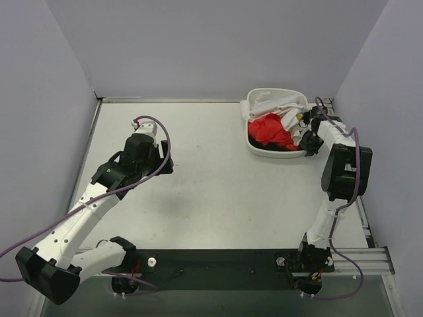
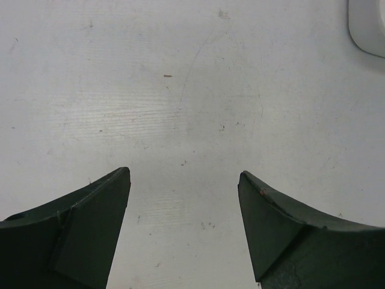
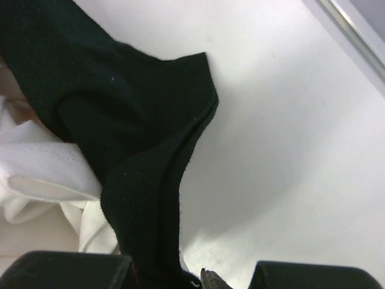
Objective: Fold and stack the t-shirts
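The right pincer (image 3: pixel 192 272) is clamped on a fold of black cloth (image 3: pixel 138 120), which rises from between its fingers and drapes away ahead of it. White t-shirts (image 3: pixel 42 171) bunch just to its left, and bare table (image 3: pixel 289 120) lies to its right. Seen from above, this pincer sits at the right rim of the tub (image 1: pixel 260 146), with the red t-shirt (image 1: pixel 269 129) heaped just beside it inside. The left pincer (image 2: pixel 183 180) hangs over the table with its fingers wide apart, holding nothing, the tub's corner well off to its upper right.
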Controlling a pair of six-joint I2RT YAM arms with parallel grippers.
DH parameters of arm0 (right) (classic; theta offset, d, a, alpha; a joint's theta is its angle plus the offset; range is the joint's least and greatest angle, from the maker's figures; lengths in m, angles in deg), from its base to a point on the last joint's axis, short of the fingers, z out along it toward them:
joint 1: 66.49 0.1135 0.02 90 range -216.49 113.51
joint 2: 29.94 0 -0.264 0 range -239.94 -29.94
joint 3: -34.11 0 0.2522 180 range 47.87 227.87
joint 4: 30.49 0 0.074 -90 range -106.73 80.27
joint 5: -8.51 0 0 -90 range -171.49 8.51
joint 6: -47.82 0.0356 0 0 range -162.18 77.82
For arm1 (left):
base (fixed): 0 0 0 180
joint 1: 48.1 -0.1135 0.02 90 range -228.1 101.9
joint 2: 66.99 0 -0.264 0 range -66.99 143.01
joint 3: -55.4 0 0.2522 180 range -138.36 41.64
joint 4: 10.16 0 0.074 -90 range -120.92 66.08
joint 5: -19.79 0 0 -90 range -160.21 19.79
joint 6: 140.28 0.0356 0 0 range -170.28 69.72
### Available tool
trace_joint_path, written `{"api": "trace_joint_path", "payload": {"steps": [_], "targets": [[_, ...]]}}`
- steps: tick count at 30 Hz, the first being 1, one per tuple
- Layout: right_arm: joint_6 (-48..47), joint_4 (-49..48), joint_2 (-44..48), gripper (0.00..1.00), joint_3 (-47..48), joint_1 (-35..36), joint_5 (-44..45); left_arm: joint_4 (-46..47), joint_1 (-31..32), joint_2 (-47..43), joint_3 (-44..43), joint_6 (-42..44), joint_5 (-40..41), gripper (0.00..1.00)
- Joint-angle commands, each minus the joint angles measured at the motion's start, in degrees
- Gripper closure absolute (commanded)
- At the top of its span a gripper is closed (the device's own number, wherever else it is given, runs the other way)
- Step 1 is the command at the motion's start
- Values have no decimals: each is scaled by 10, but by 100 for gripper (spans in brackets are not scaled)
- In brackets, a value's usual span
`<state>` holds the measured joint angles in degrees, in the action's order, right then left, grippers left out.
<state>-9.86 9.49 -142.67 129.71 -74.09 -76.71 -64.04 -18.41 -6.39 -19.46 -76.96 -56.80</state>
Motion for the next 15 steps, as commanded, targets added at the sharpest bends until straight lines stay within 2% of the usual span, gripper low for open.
{"api": "trace_joint_path", "payload": {"steps": [1, 2, 8, 10, 15], "targets": [[-81, 89, -50, 100, 65, -18, 28, 5, 3, -29, -9, -9, -32, 18], [-92, 86, -58, 100, 77, -31, 5, 6, 3, -33, -10, -9, -39, 19], [-106, 99, -114, 100, 123, -67, 36, -3, 7, -58, -6, 11, -40, 19], [-110, 99, -117, 100, 138, -77, 73, -3, 15, -59, -1, 14, -37, 19], [-99, 99, -101, 100, 148, -97, 71, 6, 27, -55, 21, 9, -46, 18]]}}
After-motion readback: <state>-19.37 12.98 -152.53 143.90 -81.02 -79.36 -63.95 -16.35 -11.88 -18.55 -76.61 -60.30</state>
